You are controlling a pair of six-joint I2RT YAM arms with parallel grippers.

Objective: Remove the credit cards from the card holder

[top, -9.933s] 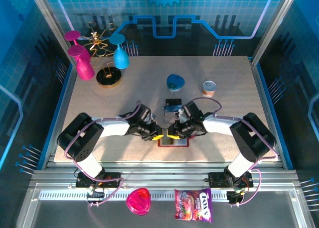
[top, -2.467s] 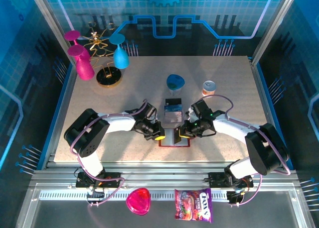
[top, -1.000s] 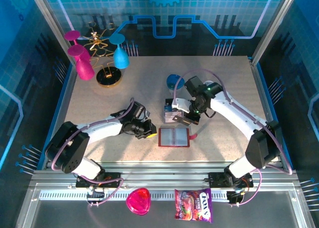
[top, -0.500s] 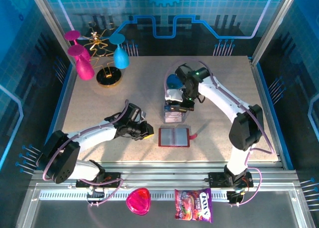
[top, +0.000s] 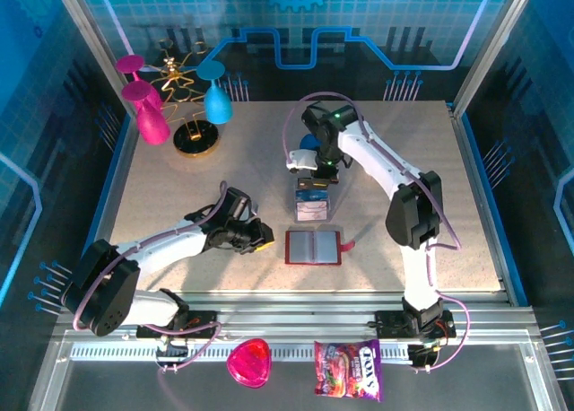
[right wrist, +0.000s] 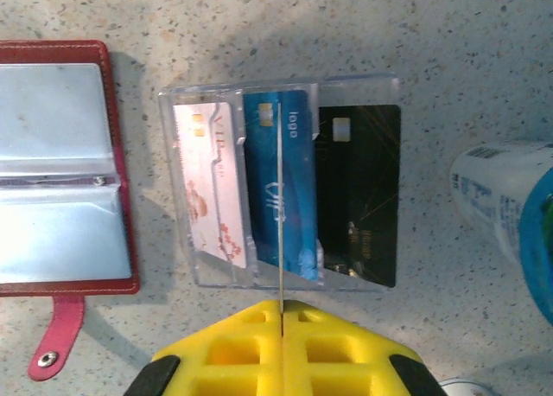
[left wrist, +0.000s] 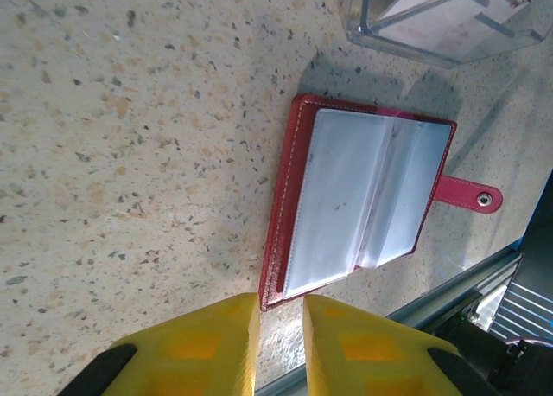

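Right hand [right wrist: 281, 309] pinched fully shut on thin pale-grey flat card [right wrist: 281, 206], edge-on, above clear plastic tray [right wrist: 354, 83] holding pinkish-white card [right wrist: 207, 180], blue card [right wrist: 298, 197], black card [right wrist: 363, 197]. Left hand [left wrist: 281, 314] slightly parted, empty, just beside dark red book-style card holder [left wrist: 363, 197], open flat by near edge of counter [top: 179, 187], pockets seemingly empty. Step, likely: last card's drop-off. Next: lower, release. White-and-blue round container [right wrist: 501, 214] near tray's far side; left, right edges roomy.
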